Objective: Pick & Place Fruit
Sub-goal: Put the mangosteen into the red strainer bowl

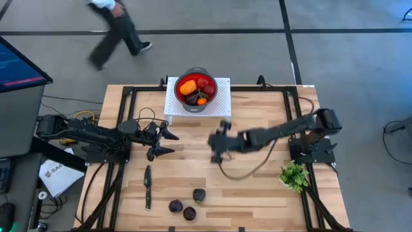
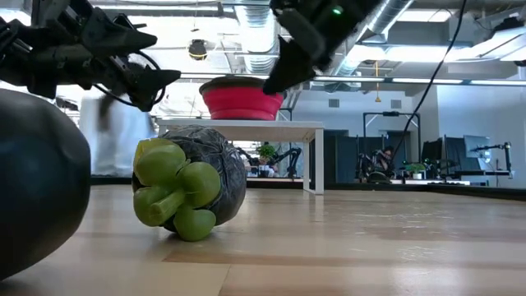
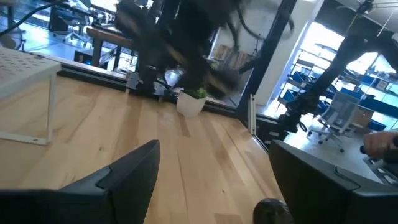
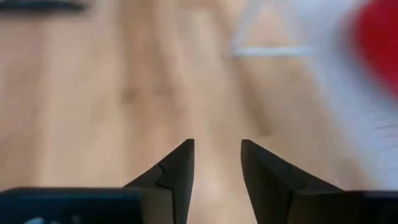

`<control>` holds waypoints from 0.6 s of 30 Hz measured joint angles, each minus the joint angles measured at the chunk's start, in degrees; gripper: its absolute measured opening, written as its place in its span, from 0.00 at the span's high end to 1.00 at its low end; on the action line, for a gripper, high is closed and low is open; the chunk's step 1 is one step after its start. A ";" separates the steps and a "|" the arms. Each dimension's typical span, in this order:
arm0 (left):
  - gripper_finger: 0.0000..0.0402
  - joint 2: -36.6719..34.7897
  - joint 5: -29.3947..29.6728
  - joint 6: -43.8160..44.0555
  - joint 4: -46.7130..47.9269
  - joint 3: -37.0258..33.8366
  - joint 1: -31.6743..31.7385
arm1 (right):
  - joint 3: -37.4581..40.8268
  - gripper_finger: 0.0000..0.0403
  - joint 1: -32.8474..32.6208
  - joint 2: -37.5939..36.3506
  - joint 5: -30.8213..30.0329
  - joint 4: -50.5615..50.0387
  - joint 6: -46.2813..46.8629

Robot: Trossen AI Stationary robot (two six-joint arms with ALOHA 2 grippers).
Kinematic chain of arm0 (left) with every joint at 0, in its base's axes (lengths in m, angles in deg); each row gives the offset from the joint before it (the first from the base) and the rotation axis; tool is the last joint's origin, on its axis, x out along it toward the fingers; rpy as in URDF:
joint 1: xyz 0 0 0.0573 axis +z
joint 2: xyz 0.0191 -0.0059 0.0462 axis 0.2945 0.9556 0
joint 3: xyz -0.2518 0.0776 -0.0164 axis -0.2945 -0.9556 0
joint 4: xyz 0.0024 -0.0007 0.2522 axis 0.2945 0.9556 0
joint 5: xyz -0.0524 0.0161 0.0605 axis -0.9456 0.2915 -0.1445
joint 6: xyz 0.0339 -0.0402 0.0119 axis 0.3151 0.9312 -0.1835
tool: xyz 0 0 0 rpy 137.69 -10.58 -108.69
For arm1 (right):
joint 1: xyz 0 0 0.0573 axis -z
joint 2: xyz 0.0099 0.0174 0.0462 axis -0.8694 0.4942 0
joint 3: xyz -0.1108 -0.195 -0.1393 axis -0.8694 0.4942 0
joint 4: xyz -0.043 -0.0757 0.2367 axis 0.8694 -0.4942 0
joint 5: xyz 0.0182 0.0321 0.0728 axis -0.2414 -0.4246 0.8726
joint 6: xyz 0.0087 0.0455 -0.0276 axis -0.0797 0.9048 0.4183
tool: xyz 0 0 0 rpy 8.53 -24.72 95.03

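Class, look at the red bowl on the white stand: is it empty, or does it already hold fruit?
It holds fruit. In the high view the round red bowl on the white wire stand contains orange and red pieces.

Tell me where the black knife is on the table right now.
In the high view the black knife lies on the table's left half near the front edge, below the left gripper and left of the three dark purple fruits.

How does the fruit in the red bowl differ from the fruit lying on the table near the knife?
The fruit in the red bowl is orange, red and dark purple; the fruit on the table is all dark purple. The bowl fruit sits heaped on the raised white stand; the three purple pieces lie loose on the bare wood, at the opposite edge. All are small and rounded.
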 joint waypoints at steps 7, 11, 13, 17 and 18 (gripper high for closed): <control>0.26 0.01 2.44 -0.08 -0.02 0.00 -0.01 | 2.35 0.73 -7.04 4.61 8.46 8.74 -5.31; 0.26 -0.01 4.38 -0.08 -0.02 0.00 -0.01 | -0.62 0.73 -8.73 7.06 19.97 9.19 -8.01; 0.26 -0.01 5.14 -0.08 -0.02 0.00 0.02 | -2.30 0.71 -9.26 8.52 25.41 7.87 -9.63; 0.26 -0.01 5.71 -0.06 0.00 0.02 0.02 | -6.56 0.63 -10.50 11.90 32.09 4.76 -15.89; 0.26 -0.01 5.84 0.10 -0.02 0.02 0.02 | -7.84 0.59 -10.76 12.70 32.87 3.64 -17.59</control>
